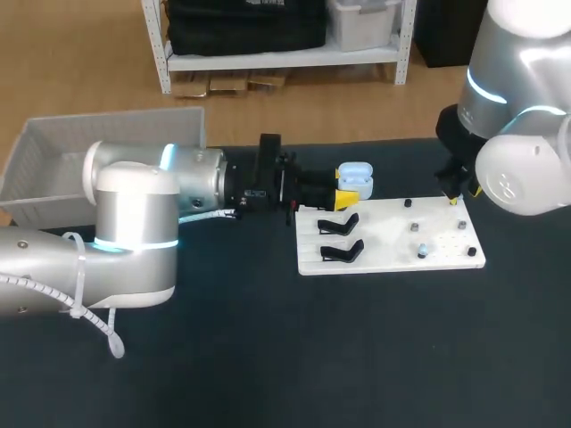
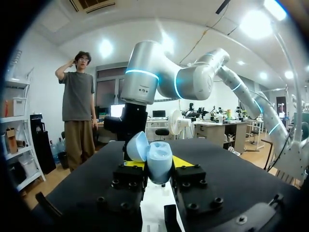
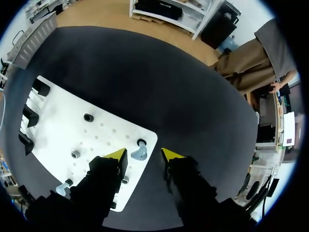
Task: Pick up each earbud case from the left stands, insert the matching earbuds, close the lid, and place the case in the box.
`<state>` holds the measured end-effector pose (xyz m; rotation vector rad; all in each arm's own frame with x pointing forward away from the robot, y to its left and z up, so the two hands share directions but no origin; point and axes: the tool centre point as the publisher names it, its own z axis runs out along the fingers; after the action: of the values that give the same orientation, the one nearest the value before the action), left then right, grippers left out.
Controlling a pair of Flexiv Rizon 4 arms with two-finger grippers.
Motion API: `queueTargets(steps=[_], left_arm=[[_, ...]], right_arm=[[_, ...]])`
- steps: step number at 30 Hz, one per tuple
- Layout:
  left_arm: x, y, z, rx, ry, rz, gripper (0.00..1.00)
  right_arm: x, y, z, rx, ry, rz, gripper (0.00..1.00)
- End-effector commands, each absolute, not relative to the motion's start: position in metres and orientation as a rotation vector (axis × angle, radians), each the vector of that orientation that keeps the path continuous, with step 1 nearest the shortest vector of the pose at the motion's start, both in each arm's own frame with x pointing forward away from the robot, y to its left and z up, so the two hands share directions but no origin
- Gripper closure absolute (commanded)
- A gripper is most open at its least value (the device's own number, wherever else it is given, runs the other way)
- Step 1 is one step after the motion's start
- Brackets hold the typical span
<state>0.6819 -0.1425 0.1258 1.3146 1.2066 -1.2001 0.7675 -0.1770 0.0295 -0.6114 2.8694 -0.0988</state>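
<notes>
1. Left gripper (image 2: 157, 167) is pinching the open earbud case (image 2: 155, 158) by its lower body, over the white board's (image 1: 384, 251) far left corner.
2. Light, rigid and glossy, the case is probably going to be slippery; gripping its body below the hinge is leaving the lid free.
3. Right gripper (image 3: 143, 154), fingers spread, is hovering over an earbud (image 3: 139, 155) at the board's far right.
4. Dark table (image 1: 268, 357) is lying underneath; the box (image 1: 107, 119) is sitting far left.

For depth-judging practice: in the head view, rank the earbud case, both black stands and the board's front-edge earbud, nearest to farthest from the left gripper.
1. earbud case, in the left gripper.
2. upper black stand, on the white board's left.
3. lower black stand, nearer the robot.
4. earbud, board's right front.
</notes>
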Motion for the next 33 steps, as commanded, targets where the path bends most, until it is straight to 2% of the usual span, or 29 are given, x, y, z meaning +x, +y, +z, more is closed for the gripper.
queueTargets(steps=[1, 11, 19, 25, 29, 30, 33], left_arm=[[0.6813, -0.1422, 0.1244, 1.310, 1.201, -1.198, 1.00], [0.6813, -0.1422, 0.1244, 1.310, 1.201, -1.198, 1.00], [0.6813, -0.1422, 0.1244, 1.310, 1.201, -1.198, 1.00], [0.6813, -0.1422, 0.1244, 1.310, 1.201, -1.198, 1.00], [0.6813, -0.1422, 0.1244, 1.310, 1.201, -1.198, 1.00], [0.6813, -0.1422, 0.1244, 1.310, 1.201, -1.198, 1.00], [0.6813, -0.1422, 0.1244, 1.310, 1.201, -1.198, 1.00]], right_arm=[[0.7618, -0.1750, 0.0283, -0.600, 2.857, -0.115, 0.62], [0.7591, -0.1741, 0.0266, -0.589, 2.855, -0.124, 0.67], [0.7600, -0.1741, 0.0249, -0.576, 2.856, -0.124, 0.77], [0.7600, -0.1726, 0.0237, -0.574, 2.861, -0.126, 0.80], [0.7607, -0.1718, 0.0230, -0.578, 2.861, -0.129, 0.89], [0.7608, -0.1718, 0.0230, -0.578, 2.861, -0.130, 0.98], [0.7601, -0.1712, 0.0241, -0.578, 2.862, -0.131, 1.00]])
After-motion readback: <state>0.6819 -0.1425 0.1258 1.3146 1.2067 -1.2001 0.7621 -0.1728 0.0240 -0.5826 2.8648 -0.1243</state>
